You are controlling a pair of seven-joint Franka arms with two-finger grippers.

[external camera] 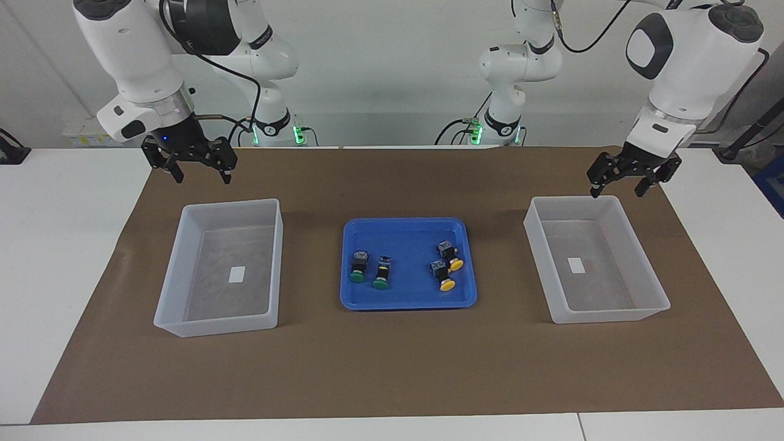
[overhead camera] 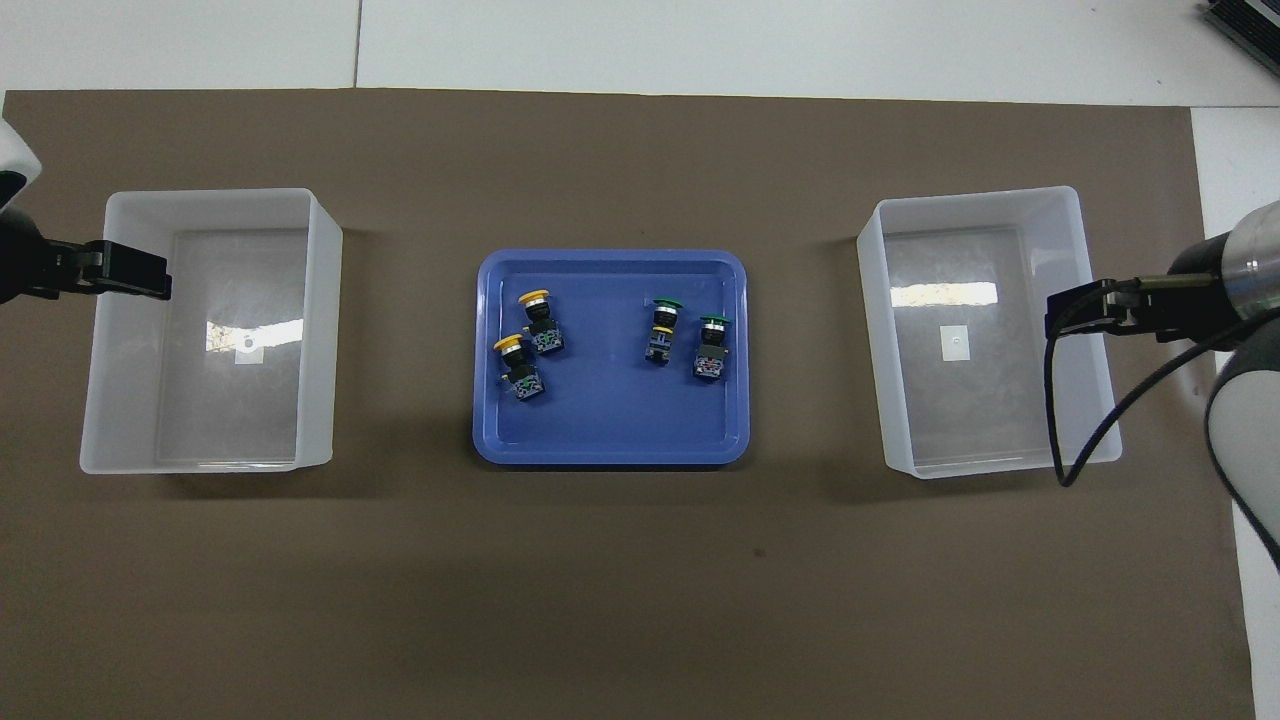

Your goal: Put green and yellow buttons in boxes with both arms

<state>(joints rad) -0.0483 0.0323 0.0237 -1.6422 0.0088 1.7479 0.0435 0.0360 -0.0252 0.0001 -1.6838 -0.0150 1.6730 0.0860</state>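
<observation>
Buttons: two green, two yellow, all in the blue tray between two boxes on the desk. Overhead crops both arms. Left claw and right claw hang spread apart, each over its box's robot-side rim.

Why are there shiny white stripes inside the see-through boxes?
That is glare from lights above. In the overhead view a bright streak lies on the floor of the box at the right arm's end and of the box at the left arm's end; the facing view shows almost none.
</observation>
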